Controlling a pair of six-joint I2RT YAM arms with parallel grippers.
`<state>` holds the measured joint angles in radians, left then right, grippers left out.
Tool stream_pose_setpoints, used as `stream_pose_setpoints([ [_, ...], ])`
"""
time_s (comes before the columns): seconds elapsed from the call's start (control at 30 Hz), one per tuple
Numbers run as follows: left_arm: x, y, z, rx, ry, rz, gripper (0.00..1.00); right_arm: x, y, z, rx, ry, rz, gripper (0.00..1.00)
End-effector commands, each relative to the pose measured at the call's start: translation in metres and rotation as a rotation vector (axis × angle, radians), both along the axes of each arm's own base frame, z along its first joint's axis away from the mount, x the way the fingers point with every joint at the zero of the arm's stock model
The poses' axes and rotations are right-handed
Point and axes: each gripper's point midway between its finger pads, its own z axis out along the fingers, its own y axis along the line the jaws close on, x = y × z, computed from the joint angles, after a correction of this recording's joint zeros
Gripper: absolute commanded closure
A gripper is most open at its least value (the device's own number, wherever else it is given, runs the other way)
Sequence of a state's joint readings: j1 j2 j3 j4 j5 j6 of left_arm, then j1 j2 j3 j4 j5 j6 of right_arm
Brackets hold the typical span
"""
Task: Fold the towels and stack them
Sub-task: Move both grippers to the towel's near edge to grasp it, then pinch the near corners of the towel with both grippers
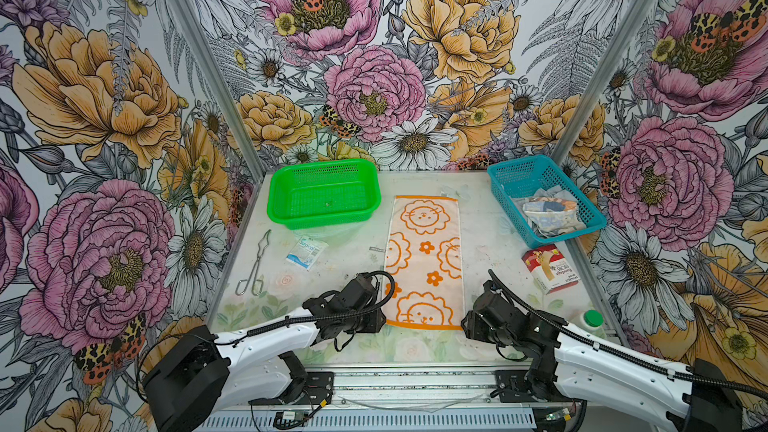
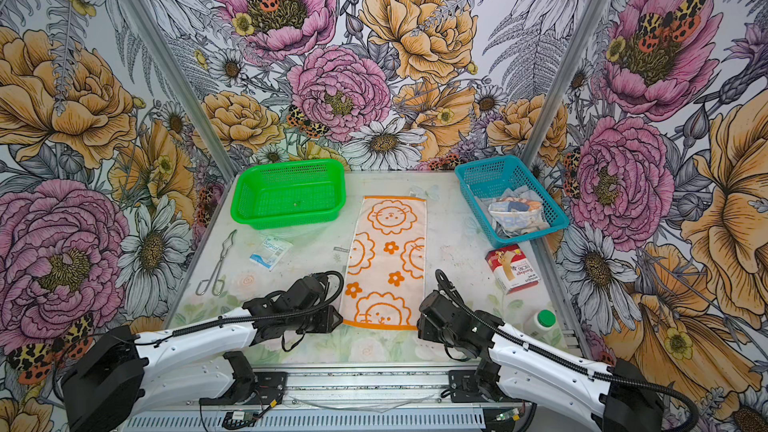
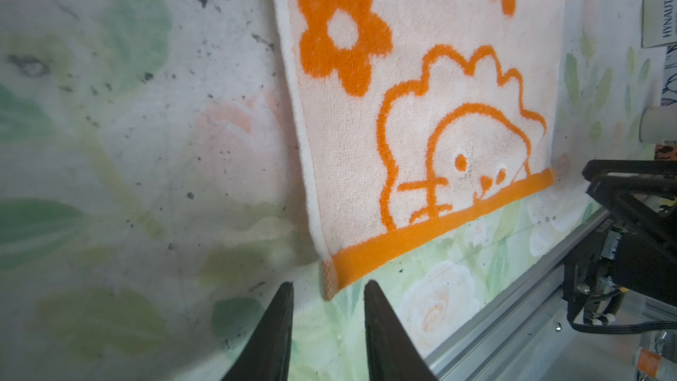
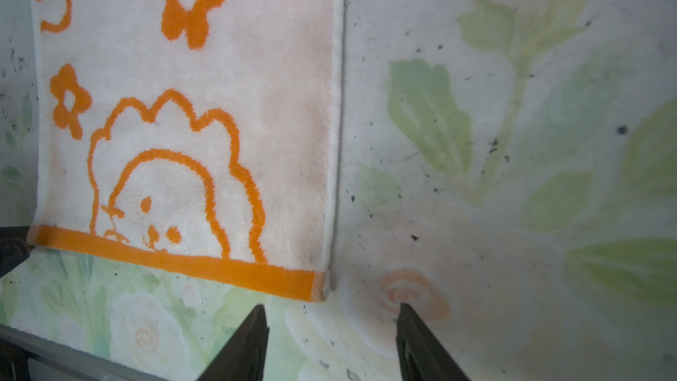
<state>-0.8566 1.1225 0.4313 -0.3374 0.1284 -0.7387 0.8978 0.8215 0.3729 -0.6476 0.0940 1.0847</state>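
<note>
The orange-patterned towel [image 1: 424, 259] lay spread flat and unfolded on the table [image 1: 490, 243]. Its long side ran away from the arms, with an orange hem across the near end.

The left gripper [image 3: 328, 285] sat low at the towel's near left corner. Its two dark fingers [image 3: 271, 331] stood a narrow gap apart. The corner tip lay just ahead of that gap, and no cloth was between them.

The right gripper [image 4: 331, 306] sat at the towel's near right corner, its fingers [image 4: 241, 346] parted noticeably wider. The end of the hem lay just beyond the tips, and again nothing was pinched. Whether either pair of tips touched the table surface could not be told.

The green basket [image 1: 324, 218] stood just beside the towel's far left corner. The blue basket [image 1: 528, 172] stood off its far right corner, with crumpled items inside. The red-white carton [image 1: 546, 268] lay to the right of the towel's middle, well apart from it.
</note>
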Motion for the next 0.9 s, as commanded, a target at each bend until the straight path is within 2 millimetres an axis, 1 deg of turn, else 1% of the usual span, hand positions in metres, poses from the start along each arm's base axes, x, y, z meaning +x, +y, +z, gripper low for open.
stream_pose_setpoints([
  [0.0,0.003,-0.011,0.004,-0.042,-0.005,-0.001,0.66,0.004,0.002,-0.005,0.007,-0.011,-0.021,0.44],
  [0.07,0.003,-0.013,0.003,-0.042,-0.001,-0.004,0.67,0.005,0.005,-0.008,0.01,-0.01,-0.018,0.46],
  [0.17,0.002,-0.016,0.001,-0.035,0.006,-0.013,0.7,0.006,0.009,-0.012,0.017,-0.008,-0.014,0.46],
  [0.23,0.002,-0.017,0.0,-0.032,0.008,-0.013,0.75,0.007,0.013,-0.014,0.027,-0.008,-0.008,0.46],
  [0.3,0.002,-0.017,0.001,-0.033,0.008,-0.012,0.83,0.007,0.015,-0.017,0.028,0.001,-0.006,0.47],
  [0.43,0.001,-0.016,0.002,-0.039,0.003,-0.011,0.91,0.008,0.019,-0.017,0.037,-0.002,0.004,0.49],
  [0.53,0.001,-0.016,0.002,-0.037,0.001,-0.011,0.96,0.005,0.022,-0.019,0.041,0.018,0.016,0.53],
  [0.7,0.001,-0.014,0.0,-0.028,0.001,-0.008,0.98,-0.003,0.024,-0.025,0.036,0.048,0.019,0.62],
  [0.8,0.001,-0.013,-0.001,-0.027,0.0,-0.007,0.98,-0.004,0.023,-0.027,0.025,0.049,0.017,0.65],
  [0.87,0.001,-0.013,0.0,-0.027,-0.003,-0.007,0.98,-0.004,0.023,-0.027,0.021,0.046,0.018,0.71],
])
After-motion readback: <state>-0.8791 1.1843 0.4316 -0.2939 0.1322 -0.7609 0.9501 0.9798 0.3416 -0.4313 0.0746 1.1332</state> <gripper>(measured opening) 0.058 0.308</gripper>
